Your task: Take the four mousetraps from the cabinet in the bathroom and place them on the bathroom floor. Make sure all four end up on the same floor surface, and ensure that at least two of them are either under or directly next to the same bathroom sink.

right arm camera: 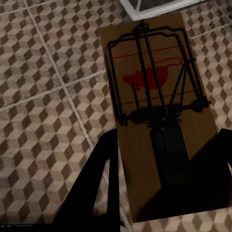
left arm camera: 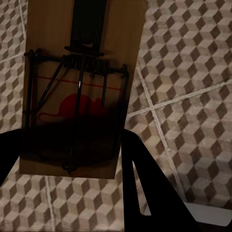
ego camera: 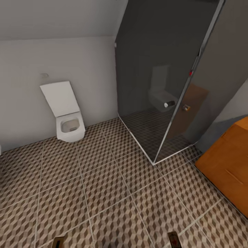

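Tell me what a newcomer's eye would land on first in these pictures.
Each wrist view shows a mousetrap held between dark fingers above the cube-patterned bathroom floor: one in the left gripper, mousetrap, one in the right gripper, mousetrap, both with a red mouse print under the wire. In the head view, a white toilet hangs on the far wall, a dark glass shower stands beside it, and the orange-brown cabinet sits at right.
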You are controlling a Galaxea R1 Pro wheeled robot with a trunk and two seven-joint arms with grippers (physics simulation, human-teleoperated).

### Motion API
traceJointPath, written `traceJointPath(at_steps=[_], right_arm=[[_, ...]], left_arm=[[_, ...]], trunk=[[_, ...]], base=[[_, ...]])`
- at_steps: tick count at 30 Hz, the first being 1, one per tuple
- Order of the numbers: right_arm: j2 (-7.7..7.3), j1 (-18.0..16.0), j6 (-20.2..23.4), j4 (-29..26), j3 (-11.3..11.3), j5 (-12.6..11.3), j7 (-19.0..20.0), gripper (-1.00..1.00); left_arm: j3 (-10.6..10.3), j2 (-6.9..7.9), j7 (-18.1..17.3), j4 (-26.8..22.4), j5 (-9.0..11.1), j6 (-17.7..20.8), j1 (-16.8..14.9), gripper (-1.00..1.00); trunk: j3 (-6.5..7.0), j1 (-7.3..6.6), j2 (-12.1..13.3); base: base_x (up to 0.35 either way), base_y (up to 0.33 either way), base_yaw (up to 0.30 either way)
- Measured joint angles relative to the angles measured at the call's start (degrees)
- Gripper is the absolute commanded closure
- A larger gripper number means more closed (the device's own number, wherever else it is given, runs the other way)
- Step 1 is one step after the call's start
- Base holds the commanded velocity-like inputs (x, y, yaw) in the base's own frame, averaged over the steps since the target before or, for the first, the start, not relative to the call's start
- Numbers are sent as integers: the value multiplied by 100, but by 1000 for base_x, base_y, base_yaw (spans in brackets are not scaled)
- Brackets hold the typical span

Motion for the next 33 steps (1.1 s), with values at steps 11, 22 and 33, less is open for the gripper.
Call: traceJointPath(at_steps=[11,22,33], right_arm=[[0,0,0,1,6,0,0,100],[1,0,-8,1,6,0,0,100],[4,0,-5,0,6,0,-1,100]], left_arm=[[1,-6,-3,0,3,100,0,100],[-1,-6,-9,0,6,157,0,100],[0,-6,-10,-1,5,159,0,100]], trunk=[[38,0,0],[74,-2,0],[110,-2,0]], base=[[0,0,273],[73,-4,273],[226,-117,273]])
